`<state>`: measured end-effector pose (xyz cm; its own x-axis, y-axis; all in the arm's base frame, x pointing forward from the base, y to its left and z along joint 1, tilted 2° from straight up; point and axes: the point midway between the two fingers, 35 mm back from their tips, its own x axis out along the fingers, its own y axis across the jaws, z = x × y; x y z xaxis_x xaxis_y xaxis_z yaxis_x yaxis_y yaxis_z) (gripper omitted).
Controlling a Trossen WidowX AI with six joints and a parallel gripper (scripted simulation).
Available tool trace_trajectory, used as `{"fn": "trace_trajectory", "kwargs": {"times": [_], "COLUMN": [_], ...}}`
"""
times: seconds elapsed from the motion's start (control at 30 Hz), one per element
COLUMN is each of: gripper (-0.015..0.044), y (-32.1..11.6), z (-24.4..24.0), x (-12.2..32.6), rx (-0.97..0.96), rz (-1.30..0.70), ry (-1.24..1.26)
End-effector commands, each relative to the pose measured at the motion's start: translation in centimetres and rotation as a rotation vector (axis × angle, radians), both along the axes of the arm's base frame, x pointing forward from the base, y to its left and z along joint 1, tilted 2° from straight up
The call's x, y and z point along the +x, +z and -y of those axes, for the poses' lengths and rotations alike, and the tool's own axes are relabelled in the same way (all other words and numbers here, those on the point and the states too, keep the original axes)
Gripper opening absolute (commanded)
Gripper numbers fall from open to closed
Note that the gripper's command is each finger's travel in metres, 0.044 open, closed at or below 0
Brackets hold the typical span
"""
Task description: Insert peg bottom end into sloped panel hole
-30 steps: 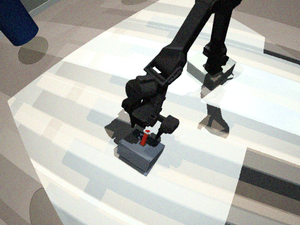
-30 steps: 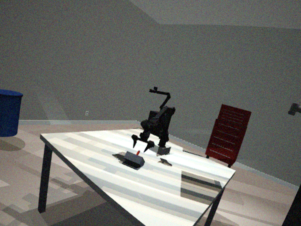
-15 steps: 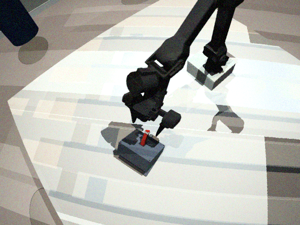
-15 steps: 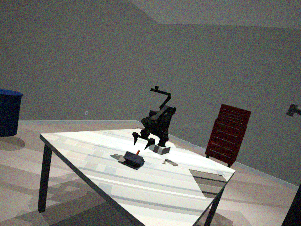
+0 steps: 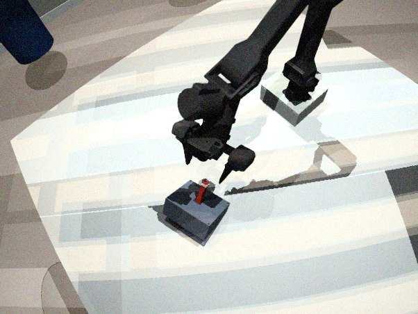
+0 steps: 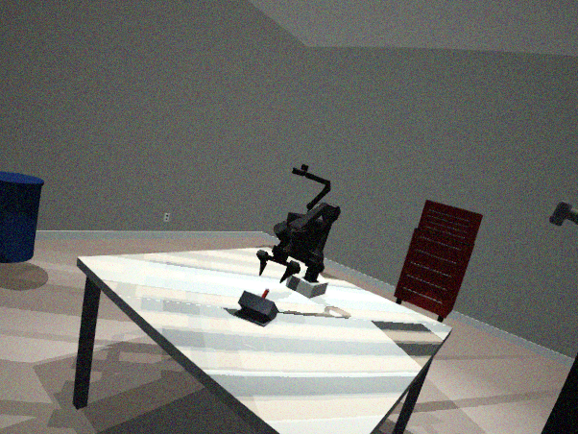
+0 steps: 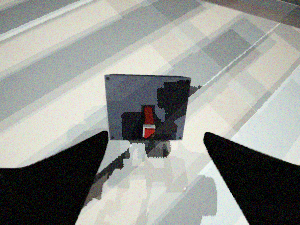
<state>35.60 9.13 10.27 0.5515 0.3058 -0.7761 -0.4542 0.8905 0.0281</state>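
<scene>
The red peg stands in the hole of the dark blue-grey sloped panel. It sticks out of the face, and its top end has a pale edge. Its lower end is hidden inside the hole, so its depth cannot be seen. My gripper is open and empty. Its fingers are wide apart, above and back from the peg on the robot's side, touching neither peg nor panel. In the wrist view the peg shows between the two fingers, farther off.
The robot's pale base block stands behind the panel on the striped, brightly lit table. Arm shadows fall across the panel face. A blue bin and a red cabinet stand beyond the table.
</scene>
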Motion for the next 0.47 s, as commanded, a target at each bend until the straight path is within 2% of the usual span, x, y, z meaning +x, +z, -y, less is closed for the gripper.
{"fn": "trace_trajectory", "kwargs": {"times": [0.0,0.43], "gripper": [0.0440,0.0440], "y": [0.5,1.7], "z": [0.1,0.7], "x": [-0.3,-1.2], "rx": [0.001,0.001], "rz": [0.003,0.003], "ry": [0.005,0.004]}}
